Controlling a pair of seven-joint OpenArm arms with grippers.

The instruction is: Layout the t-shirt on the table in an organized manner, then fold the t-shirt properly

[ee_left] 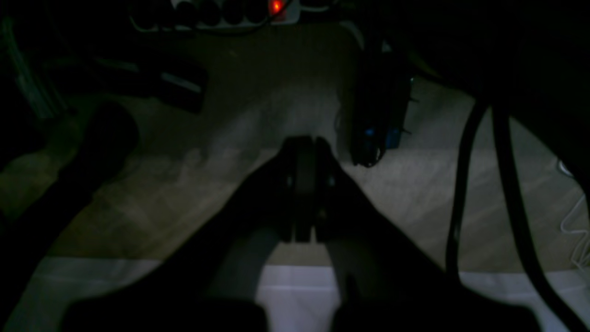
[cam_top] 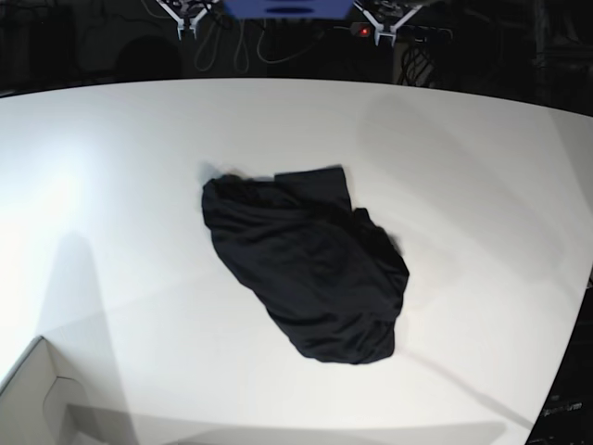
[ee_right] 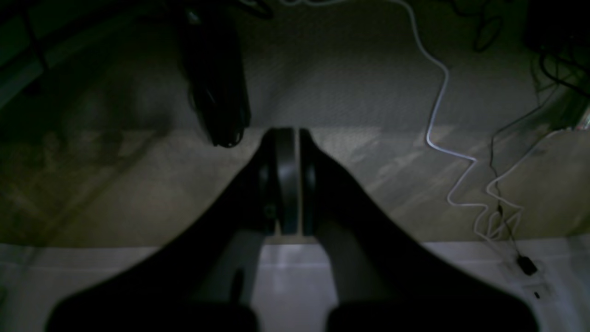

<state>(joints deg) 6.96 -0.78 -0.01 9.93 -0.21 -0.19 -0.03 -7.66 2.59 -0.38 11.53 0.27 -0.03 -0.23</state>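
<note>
My left hand (ee_left: 304,184) and right hand (ee_right: 288,180) are both clenched, empty; the t-shirt (cam_top: 310,269) lies crumpled on the tabletop (cam_top: 482,167).

A plain black t-shirt (cam_top: 310,278) on a white table (cam_top: 463,167), beside a white box corner (cam_top: 37,399).

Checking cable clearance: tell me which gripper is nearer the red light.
Left. The red light glows ahead of the left gripper, past its tips; the right gripper has none in view.
</note>
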